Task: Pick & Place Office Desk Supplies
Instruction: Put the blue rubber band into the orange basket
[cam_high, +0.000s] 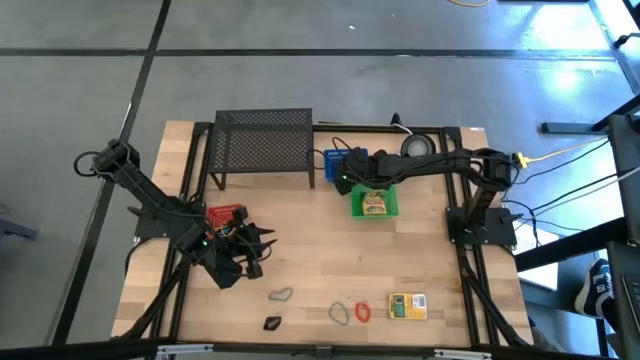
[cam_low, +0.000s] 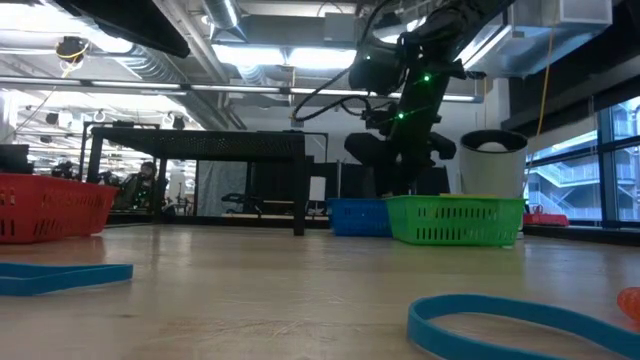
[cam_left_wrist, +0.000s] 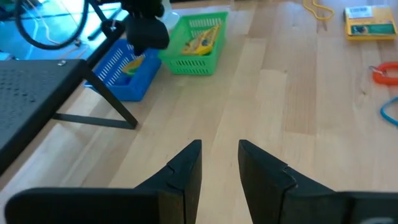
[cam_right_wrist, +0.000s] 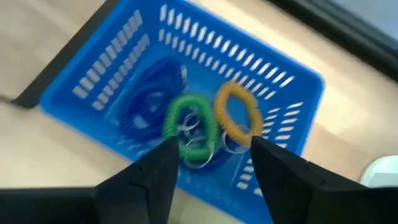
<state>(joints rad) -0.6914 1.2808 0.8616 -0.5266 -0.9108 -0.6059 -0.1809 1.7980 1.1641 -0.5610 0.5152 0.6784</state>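
Currently, the right gripper (cam_right_wrist: 211, 171) hovers over the blue basket (cam_right_wrist: 93, 81), fingers spread and empty; green, yellow and blue coil loops (cam_right_wrist: 189, 127) lie inside. Loops, a clip and a yellow-green box (cam_high: 408, 306) remain unsorted, well away from the basket. The left gripper (cam_left_wrist: 219, 163) waits, fingers slightly parted.

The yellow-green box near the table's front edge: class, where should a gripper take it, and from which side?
The yellow-green box lies flat with bare wood around it. Probably best: come straight down from above and close across its shorter sides.

Right end effector (cam_right_wrist: 211, 165) fingers apart, empty — left end effector (cam_left_wrist: 219, 163) parted, raised, idle.
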